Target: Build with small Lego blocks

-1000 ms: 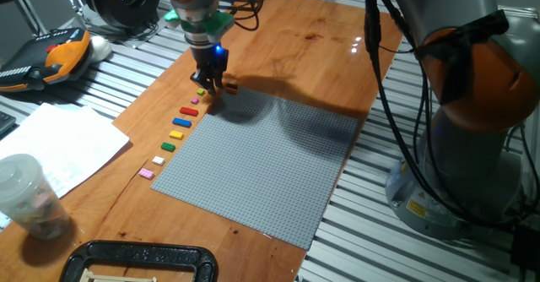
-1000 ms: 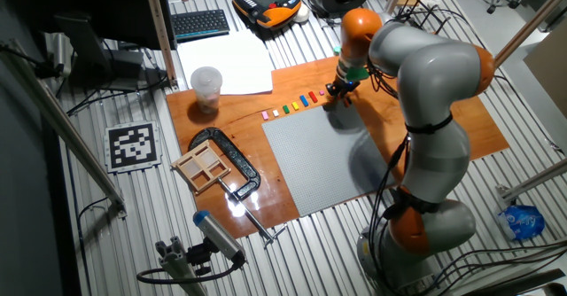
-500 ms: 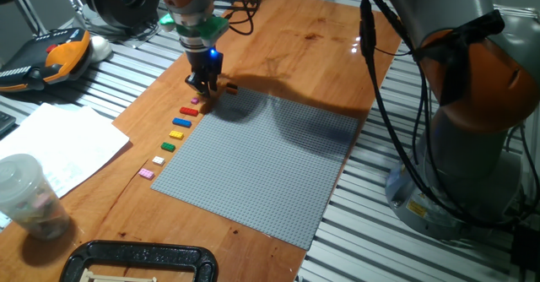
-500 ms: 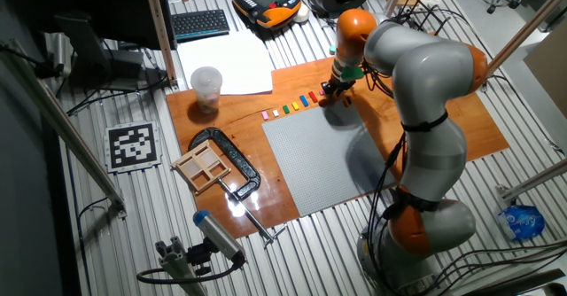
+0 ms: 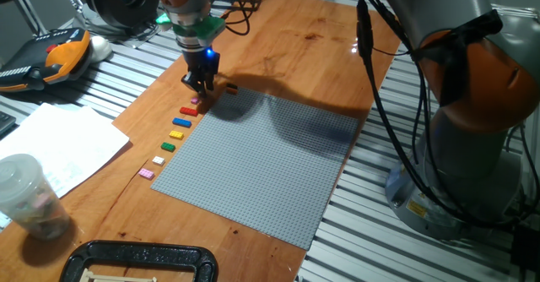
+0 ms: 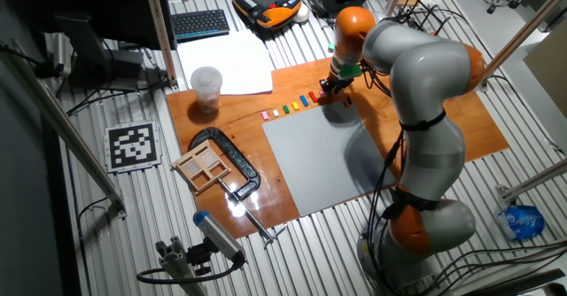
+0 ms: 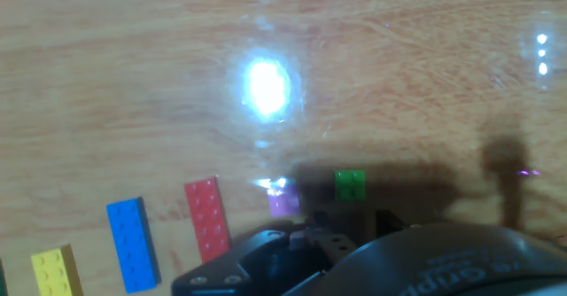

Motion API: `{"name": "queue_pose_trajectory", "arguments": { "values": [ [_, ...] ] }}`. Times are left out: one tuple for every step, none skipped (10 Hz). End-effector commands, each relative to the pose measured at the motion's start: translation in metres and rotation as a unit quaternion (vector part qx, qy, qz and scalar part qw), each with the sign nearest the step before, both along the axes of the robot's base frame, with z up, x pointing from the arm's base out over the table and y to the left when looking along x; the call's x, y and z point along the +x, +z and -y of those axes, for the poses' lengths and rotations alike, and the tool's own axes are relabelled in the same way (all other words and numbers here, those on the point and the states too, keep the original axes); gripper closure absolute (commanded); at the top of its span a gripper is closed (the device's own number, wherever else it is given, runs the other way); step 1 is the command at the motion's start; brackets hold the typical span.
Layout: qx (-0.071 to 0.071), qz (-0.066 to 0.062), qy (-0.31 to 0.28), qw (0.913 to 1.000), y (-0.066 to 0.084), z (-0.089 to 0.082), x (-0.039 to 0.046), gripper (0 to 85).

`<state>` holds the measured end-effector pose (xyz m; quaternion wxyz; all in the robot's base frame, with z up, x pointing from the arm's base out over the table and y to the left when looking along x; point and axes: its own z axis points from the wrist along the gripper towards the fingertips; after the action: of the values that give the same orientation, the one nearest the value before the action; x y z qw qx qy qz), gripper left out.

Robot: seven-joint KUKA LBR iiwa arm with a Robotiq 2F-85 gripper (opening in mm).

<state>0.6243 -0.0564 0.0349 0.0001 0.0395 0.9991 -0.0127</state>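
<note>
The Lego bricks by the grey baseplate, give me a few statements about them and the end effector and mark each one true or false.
1. The small Lego blocks lie in a row on the wooden board beside the grey baseplate. True.
2. The end effector hangs over the baseplate's centre. False: it is at the far end of the row, near the baseplate's corner.
3. In the hand view a red brick lies next to a blue brick. True.
4. Several bricks are already stacked on the baseplate. False: none shows on it.
5. A clear plastic cup stands on the wooden board. True.
</note>
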Motion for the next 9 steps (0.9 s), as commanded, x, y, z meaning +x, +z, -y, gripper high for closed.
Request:
{"name": "queue_pose_trajectory", "arguments": {
  "values": [
    [0.000,0.001,0.000,1.0000,-0.0006,0.0007,0.0013,51.0],
    [0.000,0.004,0.000,1.0000,-0.0033,0.0016,0.0039,51.0],
    [0.001,0.004,-0.001,1.0000,-0.0041,0.0013,0.0043,51.0],
    [0.002,0.004,-0.002,1.0000,-0.0043,-0.0001,0.0046,51.0],
    [0.002,0.004,-0.002,1.0000,-0.0050,-0.0007,0.0052,51.0],
    [0.003,0.004,-0.002,1.0000,-0.0072,-0.0004,0.0067,51.0],
    [0.003,0.005,0.000,1.0000,-0.0086,0.0000,0.0078,51.0],
    [0.003,0.005,0.000,1.0000,-0.0088,0.0003,0.0081,51.0],
    [0.003,0.005,0.000,1.0000,-0.0084,0.0003,0.0084,51.0]
  ]
}}
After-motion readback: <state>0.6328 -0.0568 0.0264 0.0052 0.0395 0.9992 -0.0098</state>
